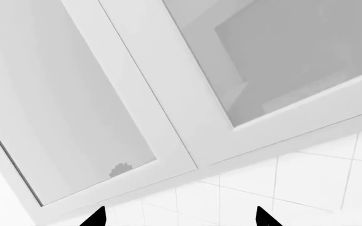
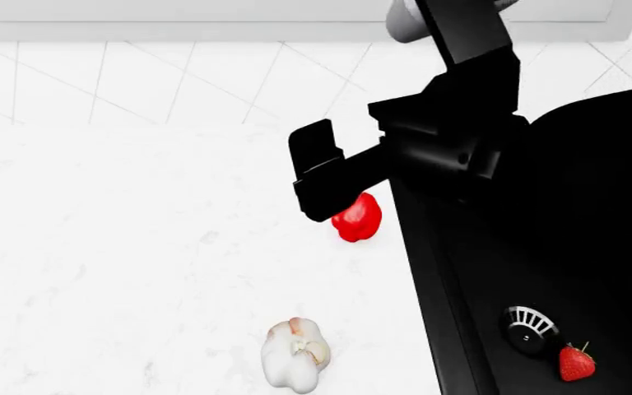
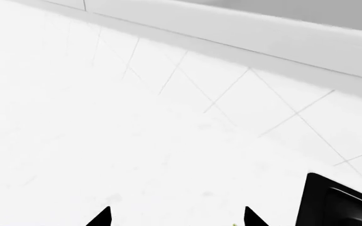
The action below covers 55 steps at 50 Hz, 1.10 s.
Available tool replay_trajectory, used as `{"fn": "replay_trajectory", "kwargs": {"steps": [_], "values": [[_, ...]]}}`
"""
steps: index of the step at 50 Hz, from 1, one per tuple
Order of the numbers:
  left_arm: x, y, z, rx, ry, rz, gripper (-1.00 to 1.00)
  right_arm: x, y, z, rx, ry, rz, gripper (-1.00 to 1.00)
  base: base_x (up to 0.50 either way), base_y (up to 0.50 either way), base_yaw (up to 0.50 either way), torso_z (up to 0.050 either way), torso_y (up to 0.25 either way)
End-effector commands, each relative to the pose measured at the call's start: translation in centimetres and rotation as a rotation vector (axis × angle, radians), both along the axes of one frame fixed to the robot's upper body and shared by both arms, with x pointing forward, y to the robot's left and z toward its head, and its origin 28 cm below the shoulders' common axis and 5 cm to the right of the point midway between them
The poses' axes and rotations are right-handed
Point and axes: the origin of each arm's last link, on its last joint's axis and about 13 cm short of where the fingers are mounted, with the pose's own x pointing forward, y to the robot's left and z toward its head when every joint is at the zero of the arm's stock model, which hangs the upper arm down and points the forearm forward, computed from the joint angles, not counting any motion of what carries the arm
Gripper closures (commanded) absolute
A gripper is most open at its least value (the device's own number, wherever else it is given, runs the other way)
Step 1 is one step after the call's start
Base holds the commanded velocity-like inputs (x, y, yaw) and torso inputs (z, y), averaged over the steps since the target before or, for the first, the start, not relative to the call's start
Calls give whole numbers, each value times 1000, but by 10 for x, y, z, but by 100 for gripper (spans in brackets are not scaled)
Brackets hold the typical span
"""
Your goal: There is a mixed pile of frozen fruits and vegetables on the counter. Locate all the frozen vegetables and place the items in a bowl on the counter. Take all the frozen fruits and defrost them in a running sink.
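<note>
Glossy red bell pepper [image 2: 358,218], lobed

The right arm reaches in over the sink's [image 2: 579,247] far-left rim, its right tool [image 3: 176,217] spread wide just above the bell pepper [image 2: 358,218]. The left tool [image 1: 179,217], fingertips parted, points up at wall cabinets, far from that sink.
</note>
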Motion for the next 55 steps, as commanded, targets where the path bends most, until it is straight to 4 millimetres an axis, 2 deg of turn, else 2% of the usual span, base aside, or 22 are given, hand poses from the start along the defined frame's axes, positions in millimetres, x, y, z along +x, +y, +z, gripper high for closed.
{"fn": "replay_trajectory", "kwargs": {"steps": [1, 27, 49, 55], "values": [[-1, 1, 0, -2, 1, 3, -100, 0, -1, -5, 5, 12, 6, -100, 0, 0, 0, 0, 0], [1, 1, -2, -3, 3, 2, -100, 5, -2, -18, 0, 50, 15, -100, 0, 0, 0, 0, 0], [1, 0, -1, -1, 2, 1, -100, -6, -6, -21, -34, 119, -2, -100, 0, 0, 0, 0, 0], [1, 0, -1, -2, 3, 1, -100, -9, -9, -15, -38, 105, -29, -100, 0, 0, 0, 0, 0]]}}
